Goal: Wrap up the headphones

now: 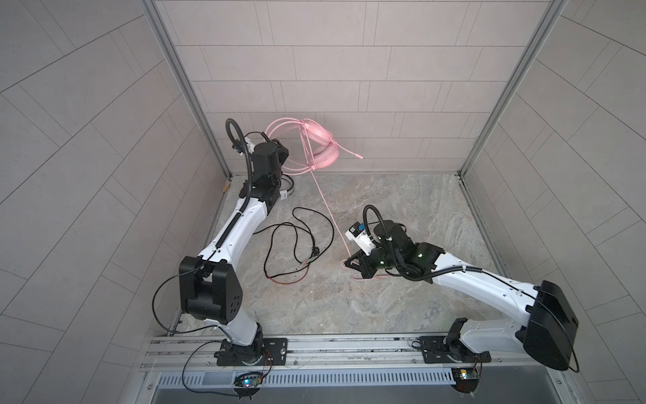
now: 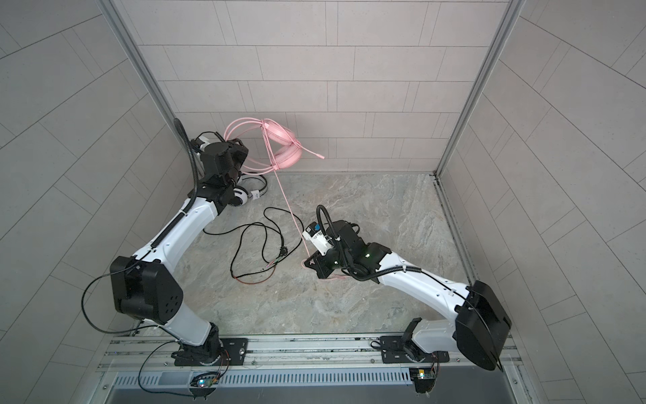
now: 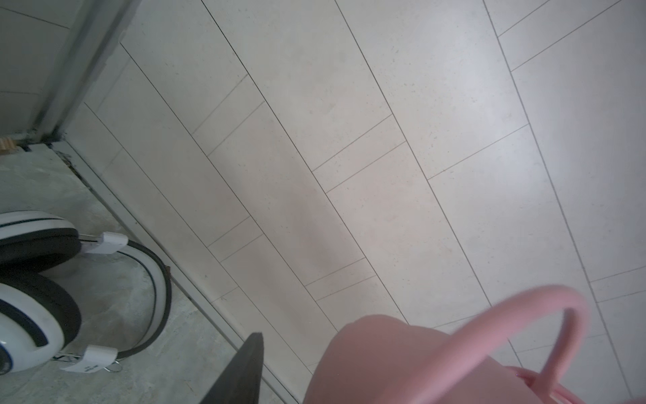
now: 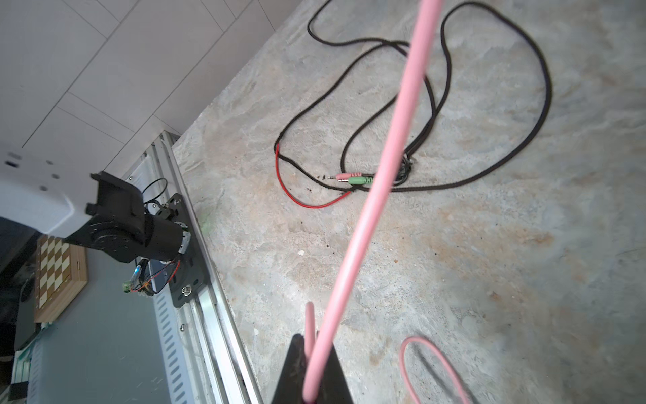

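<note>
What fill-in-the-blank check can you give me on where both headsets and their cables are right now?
The right arm's fingers are shut on the pink ___.
The left arm's fingers hold the ___ headset in the air.
The black cable ends in plugs coloured pink and ___.
The white-and-black headset lies on the ___.
Missing: cable; pink; green; table.

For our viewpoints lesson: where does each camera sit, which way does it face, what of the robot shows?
Top views: high over the arms' rail, looking down at the table; left arm, right arm.
Left wrist: facing the back wall, pink headphones and white-and-black headphones; one finger.
Right wrist: looking along the pink cable to the black cable; fingers, left arm's base.
Shared with top views: black cable.
</note>
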`<state>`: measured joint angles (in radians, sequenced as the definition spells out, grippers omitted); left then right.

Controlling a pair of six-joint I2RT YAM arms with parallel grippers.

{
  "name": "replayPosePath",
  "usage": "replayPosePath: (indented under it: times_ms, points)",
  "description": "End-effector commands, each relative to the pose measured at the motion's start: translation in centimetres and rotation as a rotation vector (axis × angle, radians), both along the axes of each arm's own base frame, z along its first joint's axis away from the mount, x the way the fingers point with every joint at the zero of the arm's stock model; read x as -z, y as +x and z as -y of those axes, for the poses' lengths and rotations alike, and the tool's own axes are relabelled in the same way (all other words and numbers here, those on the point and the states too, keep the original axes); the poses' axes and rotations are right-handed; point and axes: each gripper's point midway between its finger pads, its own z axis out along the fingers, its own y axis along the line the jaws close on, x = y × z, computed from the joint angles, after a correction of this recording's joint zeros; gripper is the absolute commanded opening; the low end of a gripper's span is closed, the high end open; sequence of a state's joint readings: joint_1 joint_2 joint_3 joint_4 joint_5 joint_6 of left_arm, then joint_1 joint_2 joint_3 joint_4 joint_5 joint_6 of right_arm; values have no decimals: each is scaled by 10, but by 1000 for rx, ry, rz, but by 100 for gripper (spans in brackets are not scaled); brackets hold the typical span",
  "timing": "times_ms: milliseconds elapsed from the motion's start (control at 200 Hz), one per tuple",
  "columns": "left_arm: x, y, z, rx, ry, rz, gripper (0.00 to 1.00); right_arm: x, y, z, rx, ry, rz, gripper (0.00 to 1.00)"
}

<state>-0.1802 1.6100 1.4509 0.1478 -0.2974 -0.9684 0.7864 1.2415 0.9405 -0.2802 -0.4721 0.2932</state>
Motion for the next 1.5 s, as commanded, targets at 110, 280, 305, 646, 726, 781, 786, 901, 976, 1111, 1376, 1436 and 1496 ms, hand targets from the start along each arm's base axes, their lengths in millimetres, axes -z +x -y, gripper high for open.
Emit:
replayPosePath:
  times_ms: [110,280,305,646,726,781,786,901,976,1111,1376,1436,1496]
  points:
    - [12,-3,-32,-176,80,43,0,-60,-5,48,100,-66,190,0]
    - [57,-5,-5,-73,187,-93,0,-111,12,58,157,-58,330,0]
    - [64,-8,1,-55,206,-112,0,-118,16,59,165,-58,349,0]
    - [114,-60,76,202,572,-264,0,-206,65,79,289,33,489,0]
    - [114,-72,101,379,639,-255,0,-213,77,86,317,45,492,0]
    - [113,-83,112,470,673,-257,0,-216,86,93,343,50,497,1]
    - [114,-84,113,478,677,-259,0,-216,86,94,345,50,498,1]
    - [115,-110,129,649,728,-278,0,-215,108,110,391,70,473,1]
    - [122,-127,137,747,723,-319,0,-213,121,119,414,86,456,1]
    - [136,-158,159,954,650,-389,0,-205,141,117,401,108,403,2]
    - [115,-199,189,1180,492,-318,0,-153,171,105,393,73,304,2]
    - [105,-207,191,1218,475,-291,0,-136,177,103,399,63,273,2]
    - [92,-210,189,1220,463,-281,0,-120,179,101,400,63,244,2]
